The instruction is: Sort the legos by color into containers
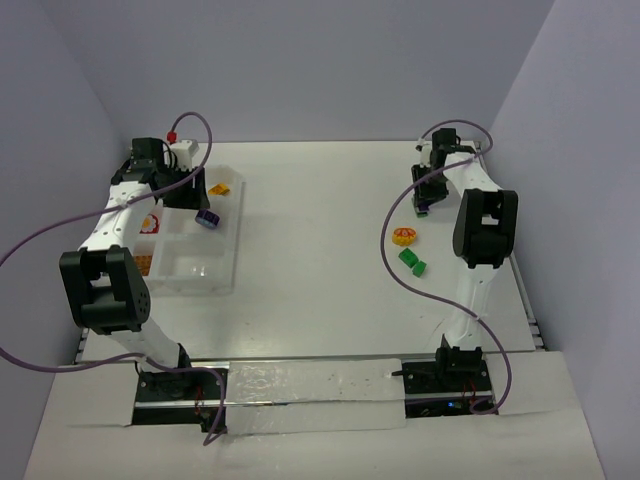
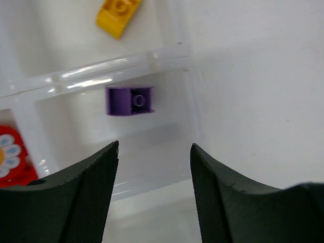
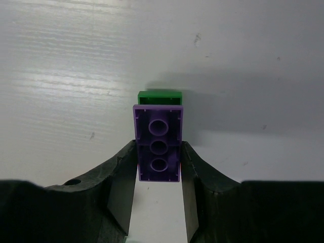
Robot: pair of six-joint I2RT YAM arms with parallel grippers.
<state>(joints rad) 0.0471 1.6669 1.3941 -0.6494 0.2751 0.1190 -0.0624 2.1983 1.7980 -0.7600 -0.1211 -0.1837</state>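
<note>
My left gripper is open and empty above the clear divided tray. A purple rounded piece lies in a compartment just beyond its fingertips. A yellow piece lies in the compartment behind it. A red piece with a flower print sits in a left compartment. My right gripper is shut on a purple brick, underside up, at the far right. A green brick shows just beyond the purple one.
An orange-yellow round piece and a green piece lie on the table near the right arm. An orange piece sits in a near left tray compartment. The table's right edge is close to the right arm.
</note>
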